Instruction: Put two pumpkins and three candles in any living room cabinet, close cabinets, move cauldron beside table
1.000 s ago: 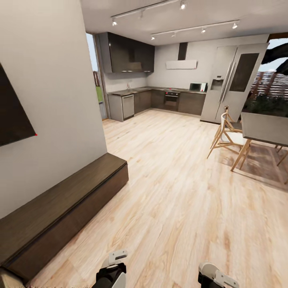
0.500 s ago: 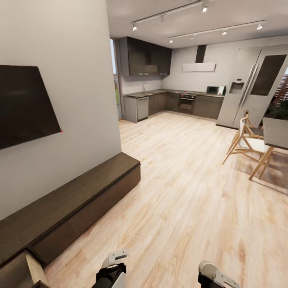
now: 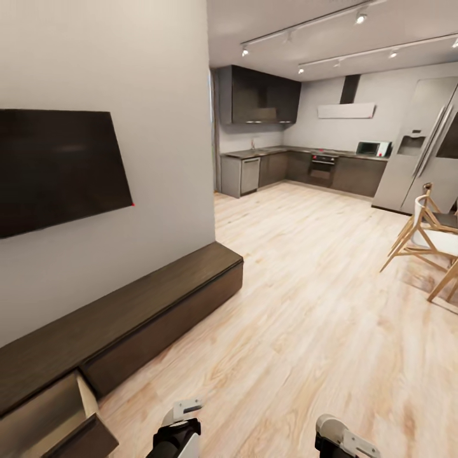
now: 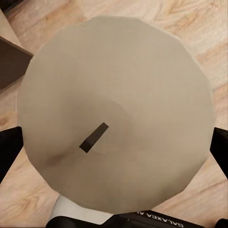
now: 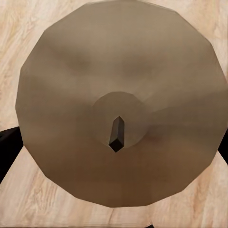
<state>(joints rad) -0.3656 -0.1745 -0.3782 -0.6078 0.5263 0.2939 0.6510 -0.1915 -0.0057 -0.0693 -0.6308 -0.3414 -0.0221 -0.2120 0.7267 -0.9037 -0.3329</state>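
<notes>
A beige candle (image 4: 118, 85) with a dark wick sits between the dark fingers (image 4: 7, 152) of my left gripper (image 4: 114, 149), which is shut on it. A second tan candle (image 5: 118, 71) is held the same way in my right gripper (image 5: 114, 149), finger tips (image 5: 6, 149) showing at its sides. The long low dark brown cabinet (image 3: 159, 299) runs along the left wall. One front at its near end stands open (image 3: 83, 439), showing a pale interior (image 3: 38, 410). My left arm (image 3: 178, 429) and right arm (image 3: 340, 439) show at the bottom edge. Pumpkins, cauldron and table are out of view.
A black TV (image 3: 57, 165) hangs above the cabinet. Wooden chairs (image 3: 423, 238) stand at the right. A dark kitchen run (image 3: 299, 168) and a tall fridge (image 3: 420, 152) fill the far end. Light wood floor (image 3: 305, 318) lies open ahead.
The camera has swung left, so the whole scene has shifted right. More of the TV and the cabinet's open near end has come into view. Both arms keep their places in the picture.
</notes>
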